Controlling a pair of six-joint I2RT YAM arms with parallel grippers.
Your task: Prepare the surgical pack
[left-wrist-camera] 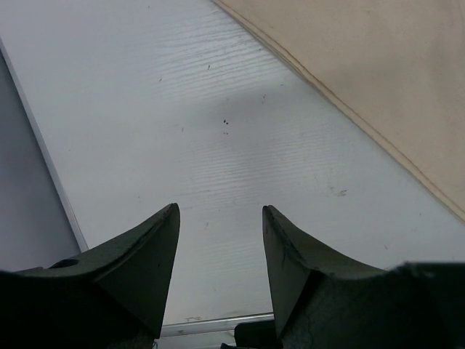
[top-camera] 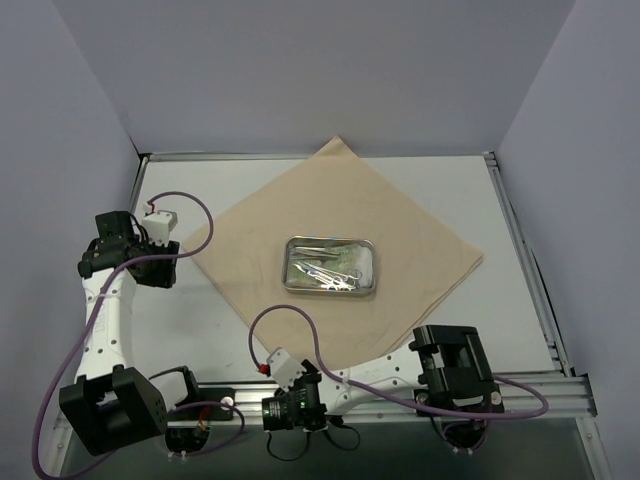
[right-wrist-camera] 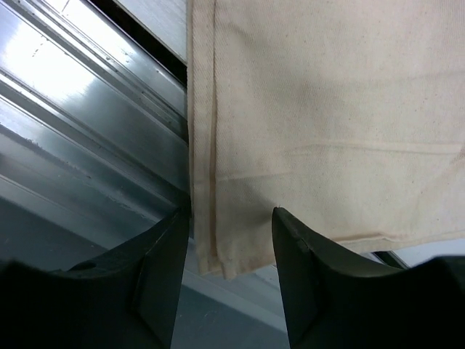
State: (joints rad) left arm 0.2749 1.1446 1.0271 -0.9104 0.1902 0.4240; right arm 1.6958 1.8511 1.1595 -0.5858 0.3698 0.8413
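Corner of beige cloth (right-wrist-camera: 327,109) between spread right hand (right-wrist-camera: 229,214) (steel tray (top-camera: 330,240) mid-cloth)

A white table (top-camera: 240,185) stands inside a plain three-sided enclosure. A pale lavender-grey back wall (top-camera: 320,70) rises behind the table. A left wall (top-camera: 50,150) and a right wall (top-camera: 590,150) of the same tone close in on the table's two sides. Brushed aluminium rails (right-wrist-camera: 73,109) run along the table's near and right edges. The light is soft and even. Up close, the table's surface shows a fine grain and a few dark specks.
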